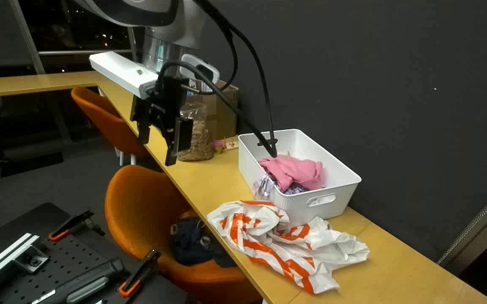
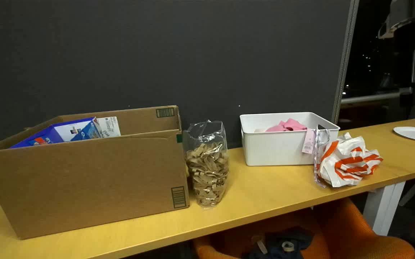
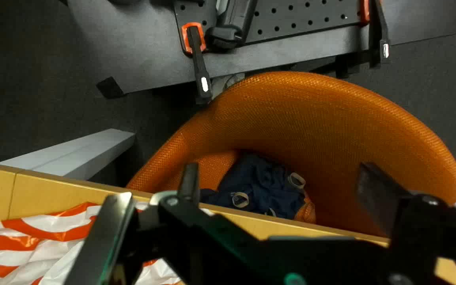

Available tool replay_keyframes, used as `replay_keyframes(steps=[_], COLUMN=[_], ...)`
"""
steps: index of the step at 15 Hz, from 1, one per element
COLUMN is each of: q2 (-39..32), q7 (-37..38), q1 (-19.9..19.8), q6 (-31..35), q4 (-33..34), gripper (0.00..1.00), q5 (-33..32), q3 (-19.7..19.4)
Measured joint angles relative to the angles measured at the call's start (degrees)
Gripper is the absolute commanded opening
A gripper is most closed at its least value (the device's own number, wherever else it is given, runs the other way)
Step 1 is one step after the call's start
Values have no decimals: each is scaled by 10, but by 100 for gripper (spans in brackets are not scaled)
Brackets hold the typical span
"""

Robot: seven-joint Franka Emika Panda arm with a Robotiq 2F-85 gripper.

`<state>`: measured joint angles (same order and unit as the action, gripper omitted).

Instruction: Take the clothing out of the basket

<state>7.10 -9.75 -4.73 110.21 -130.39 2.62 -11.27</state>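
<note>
A white basket stands on the long wooden table against the dark wall; it also shows in an exterior view. Pink clothing lies crumpled inside it, its top visible over the rim. A shiny lilac patterned piece hangs over the basket's side, with a pink tag beside it. My gripper is open and empty, in the air above the table's edge, well apart from the basket. In the wrist view its fingers are wide apart; the basket and pink clothing are out of view there.
A crumpled white-and-orange plastic bag lies against the basket. A clear bag of brown pieces and a cardboard box stand on the table. An orange chair holding navy cloth is at the table's edge.
</note>
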Motion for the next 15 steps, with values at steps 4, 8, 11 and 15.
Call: replay_keyframes(steps=[4, 8, 11, 15], q2=[0, -13, -56, -169], q7=[2, 33, 55, 109], q1=[-1, -33, -61, -75], q6=[3, 82, 144, 258], q4=[2, 40, 115, 234], gripper=[100, 100, 100, 100], q5=[-3, -59, -91, -95], q3=[0, -3, -8, -10])
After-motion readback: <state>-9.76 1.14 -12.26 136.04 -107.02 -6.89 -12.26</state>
